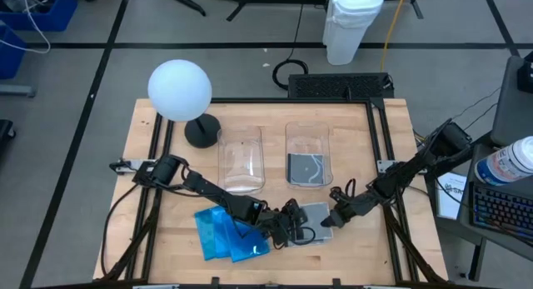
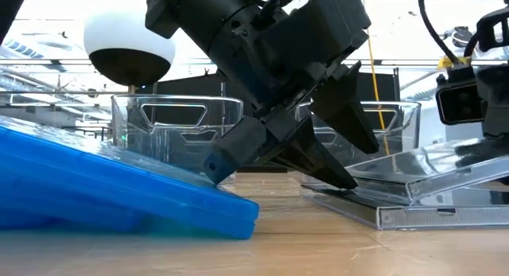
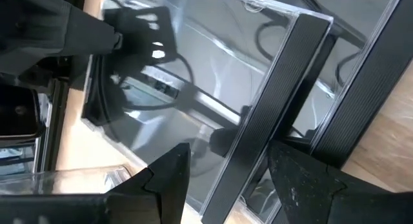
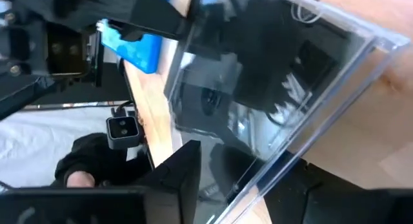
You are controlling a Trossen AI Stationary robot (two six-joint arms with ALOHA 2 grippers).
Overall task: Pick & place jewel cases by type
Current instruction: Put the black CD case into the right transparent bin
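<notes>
Several blue jewel cases (image 1: 226, 235) lie overlapped at the near left, the top one slanting (image 2: 119, 188). A short stack of clear jewel cases (image 1: 315, 212) lies near centre. My left gripper (image 1: 291, 228) is open. Its fingers stand on either side of the black spine edge (image 3: 258, 146) of a clear case; I cannot tell whether they touch it. My right gripper (image 1: 331, 220) is closing on the top clear case (image 2: 445, 161). Another grey-black case (image 1: 306, 168) lies flat in the right bin. My right gripper is closing on the top clear case at its edge (image 4: 277, 169) with its two fingers, slanting down from the table's right side. The case is tilted: the end by my right gripper is raised, and the opposite end (image 2: 358, 180) rests on the case beneath.
Two clear bins (image 1: 241, 160) (image 1: 306, 147) stand side by side at the table's middle. A lamp with a white globe (image 1: 179, 89) stands at the far left. A keyboard and a bottle (image 1: 508, 164) lie beyond the table's right edge.
</notes>
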